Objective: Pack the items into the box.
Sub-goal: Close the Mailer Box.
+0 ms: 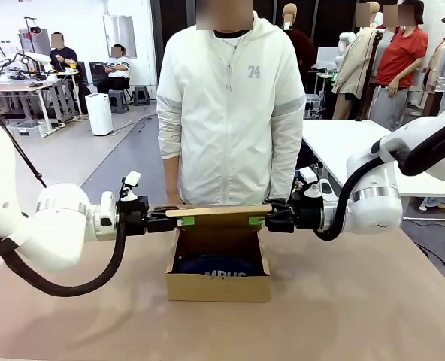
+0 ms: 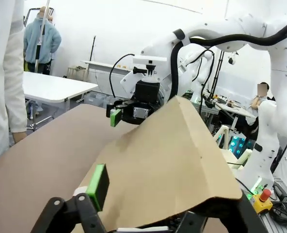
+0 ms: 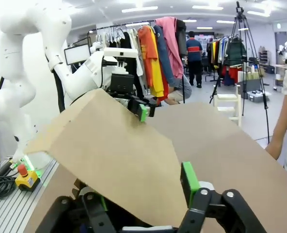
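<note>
So there's this big brown table (image 1: 358, 316) with a person in a white zip jacket (image 1: 230, 105) standing at the far side, arms hanging down. Both white robot arms reach in from the sides and meet over the middle.

On the table between them sits the small brown corrugated cardboard box (image 1: 219, 286), open on top, with its hinged flap lid (image 1: 219, 211) raised about level above it. Seen from the wrist cameras the lid slants across between the two arms.

The left gripper (image 1: 179, 219) is at the lid's left end, and the left wrist camera shows one green pad (image 2: 99, 186) off the cardboard with a gap, so the jaws look loosened around the edge, not pinching. The right gripper (image 1: 258, 220) is at the right end, same deal: its green pad (image 3: 188, 180) stands clear beside the flap edge.

Inside the box lies the navy blue fabric pencil pouch (image 1: 221, 269), white lettering partly showing over the front wall.
</note>
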